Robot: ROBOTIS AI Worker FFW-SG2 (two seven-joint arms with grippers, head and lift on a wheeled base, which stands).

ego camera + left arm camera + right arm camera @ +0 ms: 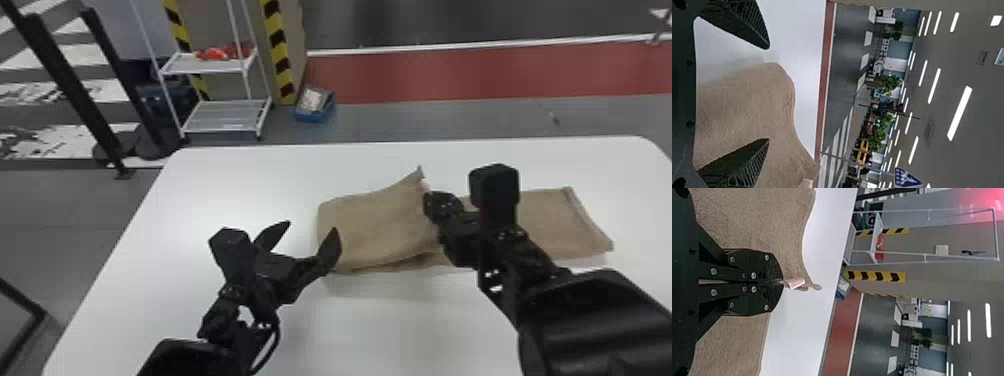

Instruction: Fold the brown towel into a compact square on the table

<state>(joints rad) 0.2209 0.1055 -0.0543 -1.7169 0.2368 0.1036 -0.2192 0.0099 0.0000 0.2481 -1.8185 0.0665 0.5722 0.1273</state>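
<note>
Head view: brown towel (372, 227) part-folded, compacting folds remain; left gripper (312, 226) spread, right gripper (783, 282) clenched on its edge.

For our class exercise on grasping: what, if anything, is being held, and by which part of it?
The right pincer holds the brown towel by its raised edge, beside the small white label. The left pincer is open and holds nothing.

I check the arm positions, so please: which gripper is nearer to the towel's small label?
Right. The right gripper has closed fingertips at the label; the left gripper is open at the towel's left end, farther away.
</note>
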